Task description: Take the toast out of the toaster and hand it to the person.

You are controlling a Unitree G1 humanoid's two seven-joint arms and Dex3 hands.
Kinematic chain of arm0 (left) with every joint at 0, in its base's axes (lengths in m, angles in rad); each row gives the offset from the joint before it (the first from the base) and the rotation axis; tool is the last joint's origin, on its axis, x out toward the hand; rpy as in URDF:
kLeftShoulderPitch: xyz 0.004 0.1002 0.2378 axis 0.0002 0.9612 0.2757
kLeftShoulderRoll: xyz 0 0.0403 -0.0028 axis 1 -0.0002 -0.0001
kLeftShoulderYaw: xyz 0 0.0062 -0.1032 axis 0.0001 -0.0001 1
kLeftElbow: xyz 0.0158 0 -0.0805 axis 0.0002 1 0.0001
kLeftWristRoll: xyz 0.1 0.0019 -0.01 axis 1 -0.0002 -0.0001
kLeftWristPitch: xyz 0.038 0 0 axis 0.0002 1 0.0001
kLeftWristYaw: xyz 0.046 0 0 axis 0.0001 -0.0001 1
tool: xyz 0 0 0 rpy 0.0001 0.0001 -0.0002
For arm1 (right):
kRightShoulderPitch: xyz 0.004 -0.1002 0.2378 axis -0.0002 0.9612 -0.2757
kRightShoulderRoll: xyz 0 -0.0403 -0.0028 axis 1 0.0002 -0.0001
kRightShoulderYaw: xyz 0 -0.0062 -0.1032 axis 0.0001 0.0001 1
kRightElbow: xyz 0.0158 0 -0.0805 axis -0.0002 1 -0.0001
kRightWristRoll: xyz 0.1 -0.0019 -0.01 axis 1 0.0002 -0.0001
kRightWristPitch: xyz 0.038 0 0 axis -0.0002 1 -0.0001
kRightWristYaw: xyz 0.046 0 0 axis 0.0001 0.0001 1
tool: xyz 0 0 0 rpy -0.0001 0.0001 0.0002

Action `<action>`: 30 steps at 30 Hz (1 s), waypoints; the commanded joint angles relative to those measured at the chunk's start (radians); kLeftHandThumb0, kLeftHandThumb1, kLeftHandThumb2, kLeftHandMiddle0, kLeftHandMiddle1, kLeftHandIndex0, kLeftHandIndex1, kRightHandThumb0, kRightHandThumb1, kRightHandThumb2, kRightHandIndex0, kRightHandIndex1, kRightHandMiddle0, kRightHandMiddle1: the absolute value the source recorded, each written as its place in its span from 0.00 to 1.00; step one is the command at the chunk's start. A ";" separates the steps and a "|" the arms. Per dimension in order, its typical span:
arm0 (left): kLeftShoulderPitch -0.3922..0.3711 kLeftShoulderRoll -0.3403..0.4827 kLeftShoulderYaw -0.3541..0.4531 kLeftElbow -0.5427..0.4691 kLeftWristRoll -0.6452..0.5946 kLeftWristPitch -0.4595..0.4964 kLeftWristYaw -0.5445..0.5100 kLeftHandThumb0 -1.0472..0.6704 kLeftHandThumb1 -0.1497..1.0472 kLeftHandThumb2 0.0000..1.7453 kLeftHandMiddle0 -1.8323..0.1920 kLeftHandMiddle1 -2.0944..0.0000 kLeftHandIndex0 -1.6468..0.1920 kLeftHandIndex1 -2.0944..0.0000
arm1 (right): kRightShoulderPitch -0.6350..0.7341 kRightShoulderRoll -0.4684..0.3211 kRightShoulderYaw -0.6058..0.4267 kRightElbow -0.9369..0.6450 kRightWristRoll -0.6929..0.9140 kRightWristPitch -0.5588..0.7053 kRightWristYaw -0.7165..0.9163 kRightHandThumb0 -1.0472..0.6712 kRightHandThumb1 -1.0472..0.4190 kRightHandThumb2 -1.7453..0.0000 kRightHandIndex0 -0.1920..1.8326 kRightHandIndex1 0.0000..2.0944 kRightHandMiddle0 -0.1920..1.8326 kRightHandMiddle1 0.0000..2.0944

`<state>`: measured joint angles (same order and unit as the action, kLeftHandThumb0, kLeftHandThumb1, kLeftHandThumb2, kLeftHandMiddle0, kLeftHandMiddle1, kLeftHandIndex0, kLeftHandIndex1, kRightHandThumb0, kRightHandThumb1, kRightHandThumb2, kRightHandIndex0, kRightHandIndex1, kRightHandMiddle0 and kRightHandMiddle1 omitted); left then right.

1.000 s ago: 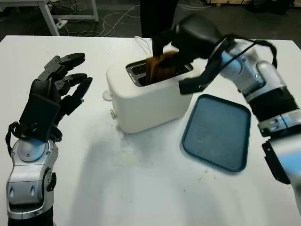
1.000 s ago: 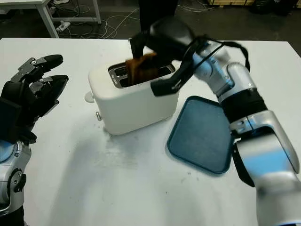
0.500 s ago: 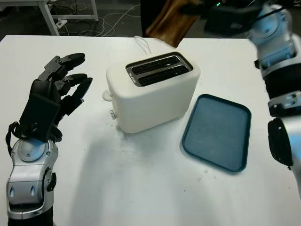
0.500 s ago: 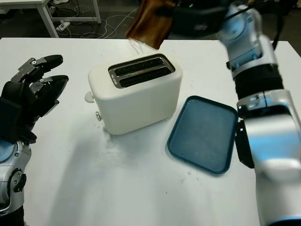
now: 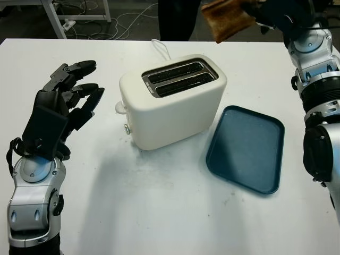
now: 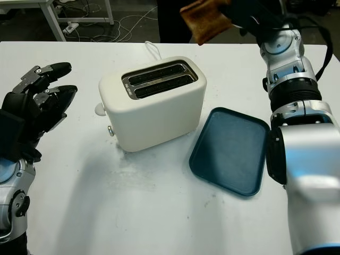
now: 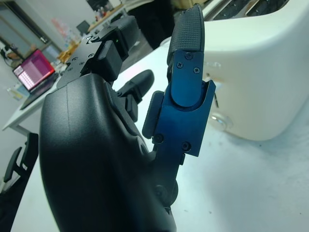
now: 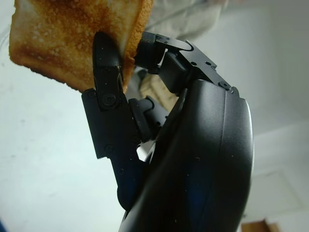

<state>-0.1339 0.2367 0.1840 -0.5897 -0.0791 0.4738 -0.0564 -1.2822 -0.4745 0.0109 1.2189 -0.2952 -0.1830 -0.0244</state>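
Since a moment ago the toast has swung further right and now sits high beyond the toaster, toward the person at the bench far edge. The right hand pinches just one edge between its fingers, so it could slip or snap during handover. Left hand is open, parked left of the toaster.

Both head cameras look down from above onto the same white toaster. The left wrist camera faces its side closely; the right wrist camera looks outward, away from it.
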 commanded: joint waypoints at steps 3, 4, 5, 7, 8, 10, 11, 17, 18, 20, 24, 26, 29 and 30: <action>0.010 0.001 0.019 -0.002 -0.016 0.012 -0.008 0.21 0.89 0.09 0.81 0.58 0.72 0.76 | 0.018 0.029 -0.025 0.033 0.033 0.066 -0.084 0.48 0.09 0.82 0.52 0.83 0.38 0.83; 0.008 0.000 0.022 -0.001 -0.024 0.015 -0.011 0.21 0.89 0.08 0.81 0.58 0.72 0.76 | 0.020 0.035 -0.033 0.037 0.041 0.077 -0.098 0.48 0.09 0.82 0.51 0.83 0.36 0.83; 0.007 0.000 0.024 -0.002 -0.029 0.020 -0.013 0.21 0.89 0.08 0.81 0.58 0.72 0.76 | 0.022 0.039 -0.039 0.040 0.046 0.084 -0.108 0.47 0.09 0.82 0.50 0.83 0.35 0.83; 0.006 0.006 0.022 0.001 -0.025 0.019 -0.015 0.21 0.89 0.08 0.81 0.57 0.72 0.76 | 0.029 0.045 -0.055 0.047 0.062 0.089 -0.117 0.47 0.09 0.82 0.49 0.83 0.32 0.83; 0.006 0.007 0.022 0.001 -0.024 0.020 -0.015 0.22 0.89 0.08 0.81 0.57 0.72 0.76 | 0.033 0.048 -0.068 0.049 0.078 0.089 -0.111 0.47 0.09 0.82 0.48 0.83 0.31 0.83; 0.004 0.006 0.023 0.000 -0.026 0.026 -0.016 0.22 0.89 0.08 0.81 0.57 0.72 0.76 | 0.032 0.058 -0.105 0.052 0.122 0.114 -0.112 0.47 0.09 0.82 0.47 0.83 0.29 0.83; 0.003 0.008 0.023 -0.002 -0.025 0.029 -0.017 0.22 0.89 0.08 0.81 0.57 0.72 0.76 | 0.034 0.062 -0.120 0.052 0.141 0.118 -0.107 0.46 0.09 0.82 0.47 0.83 0.28 0.83; -0.001 0.007 0.025 -0.006 -0.028 0.040 -0.017 0.21 0.89 0.08 0.81 0.57 0.71 0.76 | 0.067 0.073 -0.166 0.059 0.202 0.101 -0.071 0.50 0.09 0.78 0.43 0.83 0.26 0.83; -0.002 0.008 0.026 -0.004 -0.032 0.040 -0.020 0.22 0.89 0.08 0.82 0.57 0.72 0.76 | 0.070 0.077 -0.174 0.060 0.211 0.102 -0.068 0.51 0.09 0.79 0.43 0.83 0.26 0.83; -0.003 0.008 0.029 0.001 -0.037 0.034 -0.025 0.22 0.89 0.08 0.82 0.57 0.72 0.76 | 0.079 0.082 -0.194 0.062 0.234 0.097 -0.056 0.49 0.09 0.80 0.43 0.83 0.26 0.83; -0.006 0.007 0.027 -0.002 -0.034 0.044 -0.018 0.22 0.89 0.07 0.82 0.56 0.72 0.76 | 0.091 0.087 -0.195 0.074 0.233 0.113 -0.052 0.53 0.09 0.77 0.39 0.83 0.24 0.83; -0.003 0.008 0.028 -0.001 -0.033 0.039 -0.018 0.22 0.89 0.07 0.82 0.56 0.72 0.76 | 0.097 0.093 -0.198 0.077 0.236 0.119 -0.058 0.53 0.09 0.78 0.39 0.83 0.24 0.83; 0.003 0.008 0.027 0.007 -0.025 0.017 -0.018 0.23 0.89 0.08 0.82 0.56 0.71 0.76 | 0.110 0.098 -0.197 0.079 0.234 0.111 -0.056 0.54 0.09 0.78 0.39 0.83 0.24 0.83; 0.003 0.007 0.029 0.009 -0.027 0.014 -0.019 0.23 0.89 0.08 0.82 0.56 0.71 0.76 | 0.112 0.099 -0.191 0.080 0.227 0.115 -0.062 0.54 0.09 0.79 0.40 0.83 0.25 0.83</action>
<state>-0.1343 0.2369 0.2082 -0.5875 -0.1120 0.5068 -0.0765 -1.1871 -0.3849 -0.1816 1.2871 -0.0701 -0.0749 -0.0763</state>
